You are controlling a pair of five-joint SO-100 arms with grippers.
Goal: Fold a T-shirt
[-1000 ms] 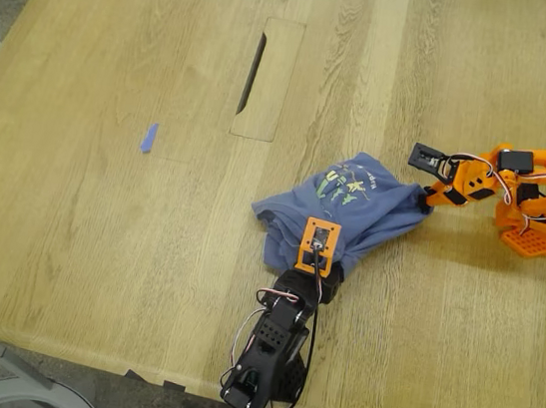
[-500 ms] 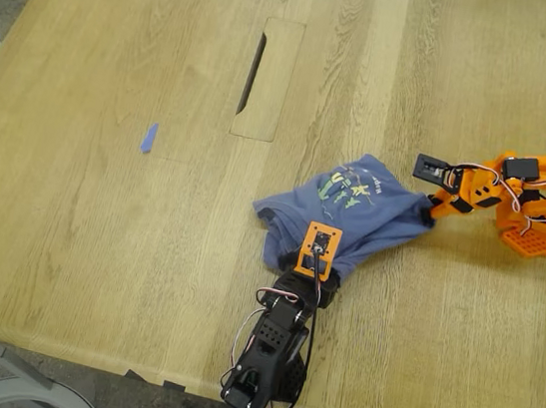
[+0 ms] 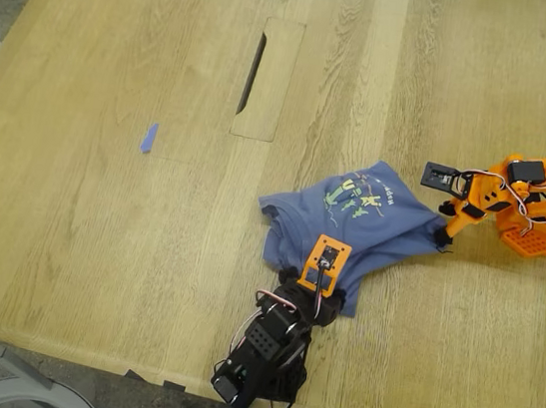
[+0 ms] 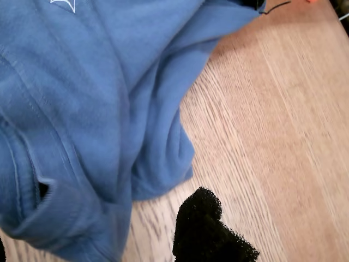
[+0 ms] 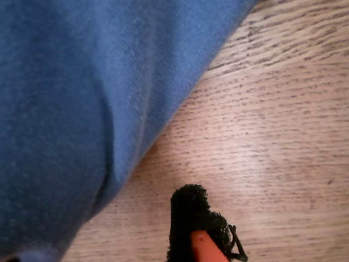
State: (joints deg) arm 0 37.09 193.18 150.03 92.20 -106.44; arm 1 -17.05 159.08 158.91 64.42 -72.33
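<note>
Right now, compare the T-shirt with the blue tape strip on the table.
The T-shirt is a large, crumpled slate-blue heap with a green-and-yellow print; the tape strip is tiny, flat, plain and a brighter blue. Both arms work at the T-shirt's edges, while the tape strip lies alone toward the exterior view's left. Both rest on the wooden table.

The T-shirt [image 3: 356,225] has shifted toward 4 o'clock on the table [image 3: 101,212] and spread flatter. My first gripper [image 3: 326,297] has drawn back toward 6 o'clock. My second gripper [image 3: 444,237] has lowered toward 5 o'clock at the shirt's 3 o'clock edge.
</note>
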